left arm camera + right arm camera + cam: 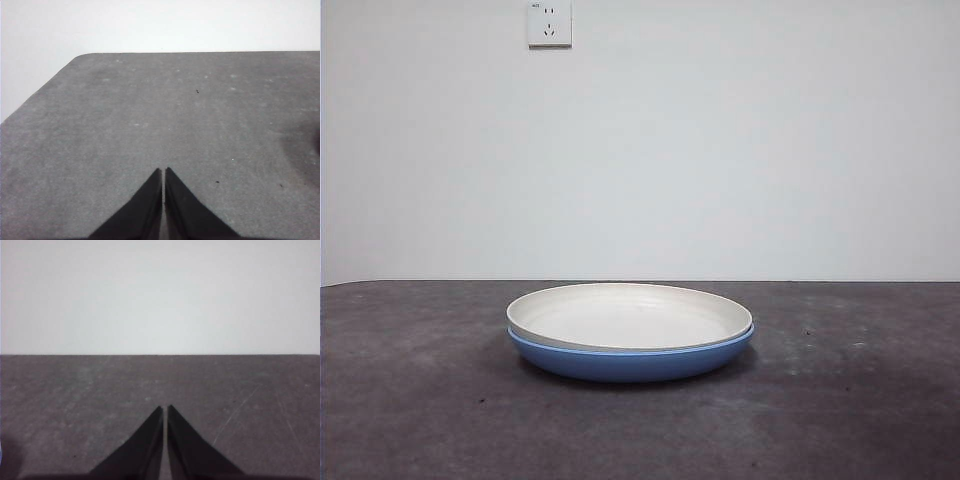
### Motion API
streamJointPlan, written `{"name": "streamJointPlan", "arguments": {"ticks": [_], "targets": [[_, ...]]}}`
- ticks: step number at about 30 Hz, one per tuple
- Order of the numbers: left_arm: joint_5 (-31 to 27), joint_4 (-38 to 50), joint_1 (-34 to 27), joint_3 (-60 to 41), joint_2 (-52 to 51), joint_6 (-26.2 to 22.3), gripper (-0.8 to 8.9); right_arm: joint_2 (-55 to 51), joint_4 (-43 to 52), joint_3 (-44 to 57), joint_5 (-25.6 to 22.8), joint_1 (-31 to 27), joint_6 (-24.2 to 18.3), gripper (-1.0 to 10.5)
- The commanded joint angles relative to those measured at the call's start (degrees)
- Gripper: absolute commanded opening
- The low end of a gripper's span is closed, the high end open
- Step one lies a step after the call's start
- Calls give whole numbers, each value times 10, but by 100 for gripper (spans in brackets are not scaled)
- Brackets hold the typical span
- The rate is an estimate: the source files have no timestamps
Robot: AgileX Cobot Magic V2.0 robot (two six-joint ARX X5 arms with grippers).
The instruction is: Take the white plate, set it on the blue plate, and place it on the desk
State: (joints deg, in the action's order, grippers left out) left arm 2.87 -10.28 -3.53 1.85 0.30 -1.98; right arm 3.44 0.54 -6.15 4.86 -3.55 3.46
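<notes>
Cream-white and glossy blue sit stacked in the middle of the front view: the white plate point(630, 318) rests inside the blue plate point(630, 362), its pale rim riding just above the blue rim all the way round, so that only a curved blue band of the lower dish shows beneath it. The white one sits slightly askew, its left edge overhanging the blue rim a little more than its right. Its inner surface looks smooth and plain. Both plates stand level on the desk point(410, 400), a matte dark grey-brown surface flecked with small specks, and a soft shadow lies under the blue base. Behind them rises a plain pale wall point(770, 150) with a white socket point(549, 23) near its top edge. Neither arm appears in the front view. In the left wrist view the left gripper point(163, 172) hangs over bare desk, its 2 black jaws pressed together with only a hairline seam between the tips, clasping nothing; a rounded corner of the desk and the wall lie beyond it. In the right wrist view the right gripper point(165, 410) shows the same clenched stance, 2 jaws meeting at the tips with nothing between them, over a scuffed stretch of desk that ends at the wall. Both grippers are well apart from the stacked plates.
</notes>
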Motion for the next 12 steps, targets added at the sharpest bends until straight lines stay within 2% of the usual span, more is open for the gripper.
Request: {"name": "streamJointPlan", "arguments": {"ticks": [1,12], "targets": [[-1,-4,-2,-12,-1,5,10,-11,9,16,-5,9,10,8],[-1,-4,-2,-12,-1,5,10,-32,-15,56,-5,13,25,8]]}}
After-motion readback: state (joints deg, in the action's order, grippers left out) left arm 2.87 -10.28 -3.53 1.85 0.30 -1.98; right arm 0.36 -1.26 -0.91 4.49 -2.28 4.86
